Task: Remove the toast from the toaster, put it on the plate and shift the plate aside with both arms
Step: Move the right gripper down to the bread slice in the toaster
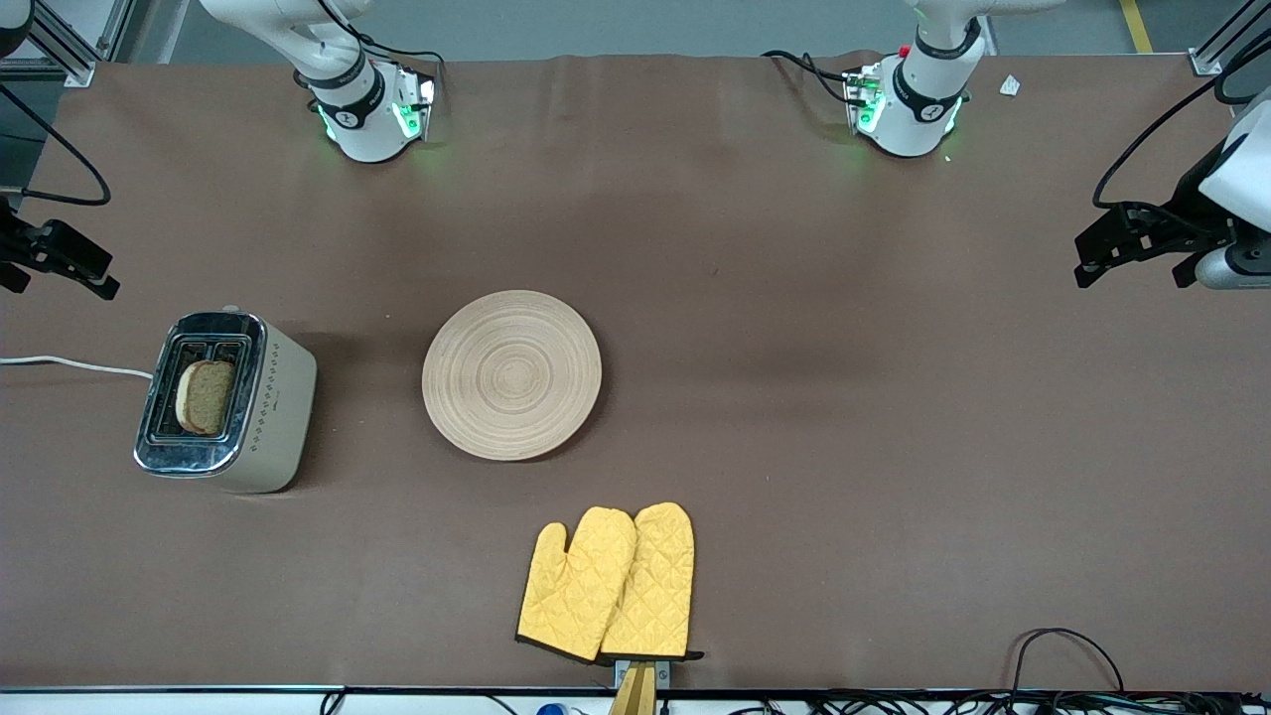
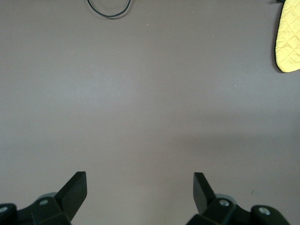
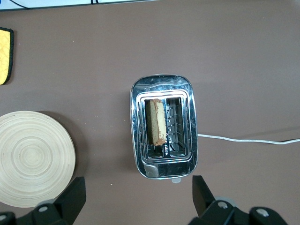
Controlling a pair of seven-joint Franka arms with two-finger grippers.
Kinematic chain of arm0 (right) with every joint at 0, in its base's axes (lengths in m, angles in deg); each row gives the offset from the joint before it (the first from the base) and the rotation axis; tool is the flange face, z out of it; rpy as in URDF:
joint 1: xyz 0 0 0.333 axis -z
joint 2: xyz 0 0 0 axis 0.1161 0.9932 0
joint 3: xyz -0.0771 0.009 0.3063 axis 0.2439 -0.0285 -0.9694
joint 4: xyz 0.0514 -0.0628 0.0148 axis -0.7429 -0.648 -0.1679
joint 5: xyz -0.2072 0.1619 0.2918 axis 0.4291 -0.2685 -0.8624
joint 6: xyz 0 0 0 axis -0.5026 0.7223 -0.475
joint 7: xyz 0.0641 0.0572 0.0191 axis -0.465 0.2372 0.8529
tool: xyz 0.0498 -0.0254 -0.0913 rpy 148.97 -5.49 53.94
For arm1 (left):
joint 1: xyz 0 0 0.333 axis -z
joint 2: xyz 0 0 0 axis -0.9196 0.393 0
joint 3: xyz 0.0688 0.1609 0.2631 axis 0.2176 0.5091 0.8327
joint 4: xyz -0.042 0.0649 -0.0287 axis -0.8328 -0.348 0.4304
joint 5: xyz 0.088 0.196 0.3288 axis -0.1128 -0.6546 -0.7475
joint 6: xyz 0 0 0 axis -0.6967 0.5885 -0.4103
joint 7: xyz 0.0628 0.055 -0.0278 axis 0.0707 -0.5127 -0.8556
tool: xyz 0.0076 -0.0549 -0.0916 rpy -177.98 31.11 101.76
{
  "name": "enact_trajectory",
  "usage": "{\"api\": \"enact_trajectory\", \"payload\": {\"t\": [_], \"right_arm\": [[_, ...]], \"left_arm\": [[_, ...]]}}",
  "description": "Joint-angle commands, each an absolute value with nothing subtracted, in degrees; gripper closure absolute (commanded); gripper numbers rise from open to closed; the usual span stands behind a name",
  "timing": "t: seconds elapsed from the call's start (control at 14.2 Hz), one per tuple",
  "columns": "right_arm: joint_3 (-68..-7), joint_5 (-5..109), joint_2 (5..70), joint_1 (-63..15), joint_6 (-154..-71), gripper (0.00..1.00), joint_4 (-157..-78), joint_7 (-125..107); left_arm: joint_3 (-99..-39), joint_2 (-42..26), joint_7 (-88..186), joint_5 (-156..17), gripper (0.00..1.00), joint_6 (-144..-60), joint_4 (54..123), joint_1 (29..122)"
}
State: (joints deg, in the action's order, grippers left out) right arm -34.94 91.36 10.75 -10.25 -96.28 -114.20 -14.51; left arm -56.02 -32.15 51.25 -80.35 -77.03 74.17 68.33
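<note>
The toast [image 1: 206, 396] stands upright in one slot of a silver toaster [image 1: 268, 397] at the right arm's end of the table. In the right wrist view the toast [image 3: 155, 122] shows from above, brown crust at one end. The round wooden plate [image 1: 511, 374] lies flat mid-table beside the toaster, bare. My right gripper [image 1: 60, 278] hangs open high over the table, toward the arms' bases from the toaster, its jaws [image 3: 138, 190] wide with nothing between them. My left gripper [image 1: 1132, 268] is open over bare table at the left arm's end, its jaws [image 2: 139, 187] wide and holding nothing.
Two yellow oven mitts [image 1: 608, 584] lie overlapped, nearer the front camera than the plate, by the table's edge. The toaster's white cord [image 1: 70, 364] runs off the right arm's end. A black cable loop [image 1: 1067, 655] lies at the front edge near the left arm's end.
</note>
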Motion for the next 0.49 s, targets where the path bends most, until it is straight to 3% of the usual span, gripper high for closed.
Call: {"api": "enact_trajectory", "payload": {"t": [0.0, 0.42], "right_arm": [[-35.2, 92.0, 9.9, -9.8, -96.2, 0.0, -114.6, -14.0], [-35.0, 91.9, 12.5, -9.3, -97.1, 0.0, -114.6, -13.9]], "left_arm": [[-56.2, -31.3, 49.7, -80.9, 0.0, -75.1, 72.2, 69.0], [-56.1, -31.0, 49.5, -81.0, 0.0, -75.1, 72.1, 68.5]]}}
